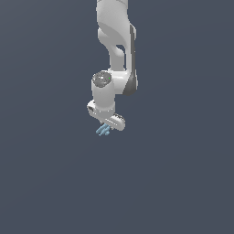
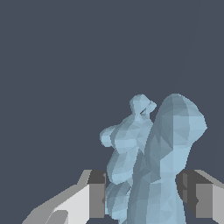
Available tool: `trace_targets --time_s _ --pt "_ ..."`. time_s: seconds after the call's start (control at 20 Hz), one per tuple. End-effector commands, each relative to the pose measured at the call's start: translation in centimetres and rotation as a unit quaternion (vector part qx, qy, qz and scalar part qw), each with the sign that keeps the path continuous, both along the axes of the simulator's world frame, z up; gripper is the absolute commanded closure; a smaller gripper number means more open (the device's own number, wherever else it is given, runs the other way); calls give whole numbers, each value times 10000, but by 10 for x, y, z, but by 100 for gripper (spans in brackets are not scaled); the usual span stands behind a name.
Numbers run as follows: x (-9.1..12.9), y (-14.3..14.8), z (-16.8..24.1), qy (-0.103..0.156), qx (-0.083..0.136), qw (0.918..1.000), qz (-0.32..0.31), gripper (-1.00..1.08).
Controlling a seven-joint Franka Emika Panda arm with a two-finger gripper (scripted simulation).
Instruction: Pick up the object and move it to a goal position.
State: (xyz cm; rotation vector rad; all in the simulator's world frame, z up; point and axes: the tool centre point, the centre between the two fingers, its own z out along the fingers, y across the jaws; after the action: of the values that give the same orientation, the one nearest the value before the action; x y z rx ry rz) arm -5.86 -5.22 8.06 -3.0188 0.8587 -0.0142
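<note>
1. A flat, featureless dark slate-grey backdrop (image 1: 45, 183) fills everything around the machine; I cannot tell floor from wall in it.
2. The glossy white-and-grey jointed robot arm (image 1: 114, 45) comes down from the top of the exterior view, bending at a rounded joint with a dark cap before ending in its wrist.
3. The white two-fingered gripper (image 1: 108, 126) sits at the arm's lower end, tilted, its body angled toward the exterior view's right.
4. In the wrist view, its fingers (image 2: 94, 192) have dark grey pads, one on either side of the load, and are drawn in until both pads press against it.
5. The small, matte, pale sky-blue lumpy object (image 2: 153, 162) with stubby lobes is pinched between those pads, its lobes poking out beyond the fingertips, just beneath the gripper in the exterior view.
</note>
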Motion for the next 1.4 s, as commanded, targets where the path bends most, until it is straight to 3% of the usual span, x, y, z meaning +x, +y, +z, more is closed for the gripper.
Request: trace_targets --time_s 0.0,1.35 --pt "2 1 17 -4 -1 10000 -1 108" --pt "38 22 287 32 -10 10000 -12 108"
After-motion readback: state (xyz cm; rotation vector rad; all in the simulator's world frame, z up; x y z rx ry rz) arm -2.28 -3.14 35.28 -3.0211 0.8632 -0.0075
